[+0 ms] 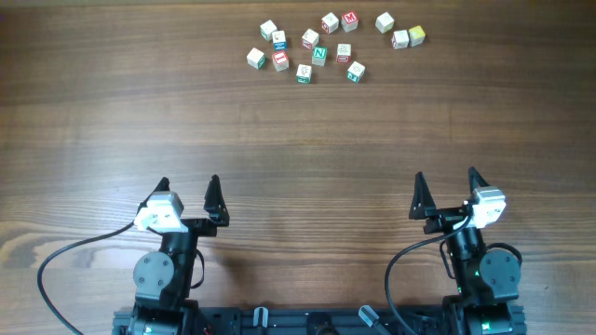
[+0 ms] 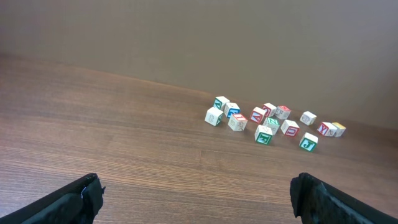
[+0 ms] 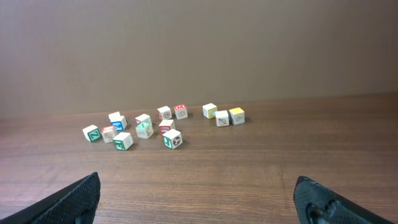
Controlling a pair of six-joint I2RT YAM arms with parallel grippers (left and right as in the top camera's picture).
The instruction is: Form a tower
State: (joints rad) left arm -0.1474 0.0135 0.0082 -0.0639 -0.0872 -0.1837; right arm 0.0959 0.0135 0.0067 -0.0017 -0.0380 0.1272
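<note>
Single cube, white top and a blue side showing, stands on the table a little left of and beyond the green N cube, among other loose cubes. Left gripper and right gripper sit well apart from the N cube on its near side, L one to its left, R one to its right. Both pairs of fingers are spread wide over bare wood.
</note>
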